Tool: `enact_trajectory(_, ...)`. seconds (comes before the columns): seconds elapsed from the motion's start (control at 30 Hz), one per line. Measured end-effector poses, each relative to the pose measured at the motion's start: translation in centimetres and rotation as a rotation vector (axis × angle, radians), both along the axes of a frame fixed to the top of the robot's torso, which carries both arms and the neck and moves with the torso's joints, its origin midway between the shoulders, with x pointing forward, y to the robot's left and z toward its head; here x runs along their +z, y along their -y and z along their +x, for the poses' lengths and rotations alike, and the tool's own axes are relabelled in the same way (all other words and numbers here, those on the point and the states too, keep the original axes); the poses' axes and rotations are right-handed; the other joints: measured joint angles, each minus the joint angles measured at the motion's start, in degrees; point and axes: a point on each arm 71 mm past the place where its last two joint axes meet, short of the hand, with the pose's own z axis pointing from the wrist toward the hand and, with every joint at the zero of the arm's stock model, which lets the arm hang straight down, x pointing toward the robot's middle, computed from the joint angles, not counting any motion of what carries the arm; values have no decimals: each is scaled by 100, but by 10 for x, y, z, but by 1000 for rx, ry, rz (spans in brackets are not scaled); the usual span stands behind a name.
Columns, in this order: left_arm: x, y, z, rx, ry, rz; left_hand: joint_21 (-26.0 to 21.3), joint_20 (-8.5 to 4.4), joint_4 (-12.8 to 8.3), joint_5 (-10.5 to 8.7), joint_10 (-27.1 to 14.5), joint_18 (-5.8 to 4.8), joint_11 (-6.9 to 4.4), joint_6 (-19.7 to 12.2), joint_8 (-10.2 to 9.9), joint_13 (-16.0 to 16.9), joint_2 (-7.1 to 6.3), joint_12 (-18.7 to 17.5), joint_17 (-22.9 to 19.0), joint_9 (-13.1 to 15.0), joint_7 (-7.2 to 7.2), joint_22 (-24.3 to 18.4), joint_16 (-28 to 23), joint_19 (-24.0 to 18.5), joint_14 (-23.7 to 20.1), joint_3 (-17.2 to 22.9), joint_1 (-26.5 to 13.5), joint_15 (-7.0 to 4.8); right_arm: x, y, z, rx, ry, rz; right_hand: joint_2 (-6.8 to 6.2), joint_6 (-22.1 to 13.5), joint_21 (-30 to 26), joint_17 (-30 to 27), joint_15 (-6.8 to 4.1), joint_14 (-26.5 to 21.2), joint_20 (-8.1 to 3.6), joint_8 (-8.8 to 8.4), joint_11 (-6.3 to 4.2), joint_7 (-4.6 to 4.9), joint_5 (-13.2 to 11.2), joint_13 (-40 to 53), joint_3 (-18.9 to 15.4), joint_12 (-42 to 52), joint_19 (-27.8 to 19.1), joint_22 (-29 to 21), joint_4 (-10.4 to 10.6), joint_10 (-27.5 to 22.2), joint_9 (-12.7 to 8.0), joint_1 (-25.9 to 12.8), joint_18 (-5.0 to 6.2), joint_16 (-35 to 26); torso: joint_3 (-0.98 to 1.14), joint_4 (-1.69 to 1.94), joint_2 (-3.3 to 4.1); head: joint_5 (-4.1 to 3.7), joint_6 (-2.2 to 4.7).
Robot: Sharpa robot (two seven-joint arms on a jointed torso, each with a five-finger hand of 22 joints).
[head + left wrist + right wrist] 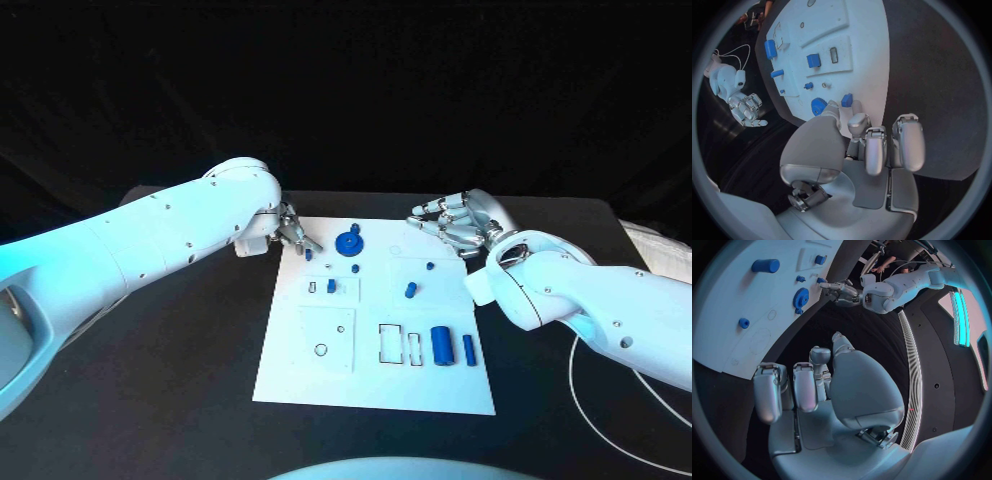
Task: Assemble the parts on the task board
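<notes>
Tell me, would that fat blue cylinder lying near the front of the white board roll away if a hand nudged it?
Probably. The blue cylinder lies on its rounded side on the flat task board, so a sideways push would likely roll it. It looks short, solid and stiff, so it should not bend.

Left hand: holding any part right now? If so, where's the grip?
No. The left hand has fingertips at a small blue part on the task board, but no grip shows.

task board (378, 385) mid table (173, 400), parts (441, 346) on it, hands at far corners
</notes>
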Motion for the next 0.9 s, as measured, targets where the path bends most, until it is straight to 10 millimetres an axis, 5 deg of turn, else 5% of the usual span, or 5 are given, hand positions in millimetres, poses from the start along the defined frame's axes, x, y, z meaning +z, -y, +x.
enact_trajectory(0.43, -3, 0, 1, -1, -14, 6, 0, 0, -16, 0, 20, 1, -21, 21, 22, -1, 69, 8, -1, -5, -21, 0, 0, 0, 0, -16, 69, 0, 0, -1, 0, 1, 1, 1, 0, 0, 0, 0, 0, 0, 0, 0, 0, 0, 0, 0, 0, 0, 0, -1, 0, 0, 0, 0, 0, 0, 4, 2, 1, -11, -10)
enact_trajectory(0.6, -3, 2, 1, -2, -13, 4, 0, 0, -26, 0, 20, 0, -21, 41, 51, -1, 221, 23, -1, -5, -42, 0, 0, 0, 0, -6, 222, 0, 0, -1, 0, 2, 1, 1, 0, 0, 0, 1, 0, 0, 0, 0, 0, 0, 0, 0, 0, 0, 0, -1, 0, 0, 0, 0, 0, 0, 3, 2, 0, -12, -16)
enact_trajectory(0.8, -2, 3, 1, -3, -11, -4, 0, -34, -313, -1, 40, 0, -44, 18, 50, -28, 472, 23, -1, -29, -64, 0, 0, 9, 1, 351, 856, -43, -1, -2, 0, 3, 0, 2, 0, 0, 0, 1, 0, 0, 0, 0, 0, 0, 0, 1, 0, 0, 0, -2, 0, 0, 0, 0, 0, 0, 3, 4, 0, -13, -27)
enact_trajectory(0.9, -1, 4, 2, -3, -8, -10, 0, -43, -564, -6, -1, 0, -84, -74, -21, -71, 476, -26, -2, -98, -91, 0, 0, 1, 1, 696, 1248, -84, -1, -2, 0, 3, -1, 2, 0, 0, 0, 1, 0, 0, 0, 0, 0, 0, 0, 1, 0, 0, 0, -2, 0, 0, 0, 0, 0, 0, 3, 4, 0, -13, -35)
